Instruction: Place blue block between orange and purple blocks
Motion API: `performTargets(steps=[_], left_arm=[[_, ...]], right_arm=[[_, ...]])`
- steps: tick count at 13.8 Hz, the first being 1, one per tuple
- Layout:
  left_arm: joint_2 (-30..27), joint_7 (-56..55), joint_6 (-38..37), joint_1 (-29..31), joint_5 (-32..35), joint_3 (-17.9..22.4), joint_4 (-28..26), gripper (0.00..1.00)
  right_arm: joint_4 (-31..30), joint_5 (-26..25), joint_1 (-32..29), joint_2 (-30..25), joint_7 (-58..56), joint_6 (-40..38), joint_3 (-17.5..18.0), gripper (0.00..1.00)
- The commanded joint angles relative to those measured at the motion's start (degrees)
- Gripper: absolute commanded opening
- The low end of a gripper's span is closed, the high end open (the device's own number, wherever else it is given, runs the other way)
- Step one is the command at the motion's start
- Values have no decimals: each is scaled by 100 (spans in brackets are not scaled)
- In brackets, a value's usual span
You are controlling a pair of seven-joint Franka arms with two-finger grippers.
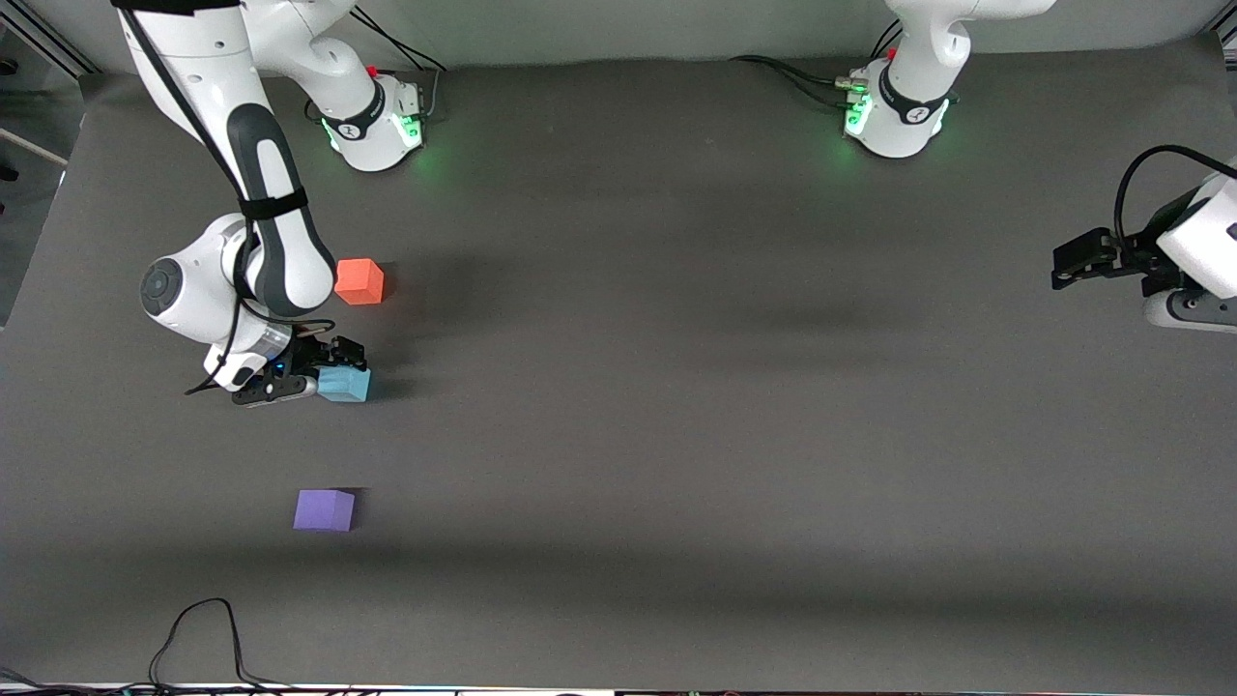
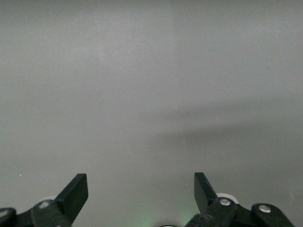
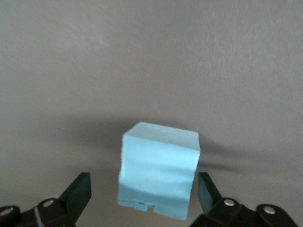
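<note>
The light blue block (image 1: 346, 385) rests on the table between the orange block (image 1: 359, 281), which lies farther from the front camera, and the purple block (image 1: 324, 509), which lies nearer. My right gripper (image 1: 315, 374) is low at the blue block. In the right wrist view the gripper (image 3: 143, 185) is open, with the blue block (image 3: 158, 170) between the fingers and a gap on each side. My left gripper (image 1: 1071, 267) waits at the left arm's end of the table; it is open and empty in the left wrist view (image 2: 140, 183).
The dark grey table mat (image 1: 676, 406) spreads wide around the blocks. A black cable (image 1: 198, 638) loops at the table's near edge. The two arm bases (image 1: 377, 126) (image 1: 899, 116) stand along the table edge farthest from the front camera.
</note>
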Motion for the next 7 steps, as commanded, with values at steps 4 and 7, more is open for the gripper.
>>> performTargets(steps=[4, 7], left_arm=[[-66, 100, 78, -49, 66, 46, -64, 100], [-66, 100, 87, -49, 66, 37, -64, 100]], right_arm=[[1252, -2333, 85, -1323, 2260, -2167, -338, 100], [2466, -2890, 93, -1674, 2915, -3752, -276, 100]])
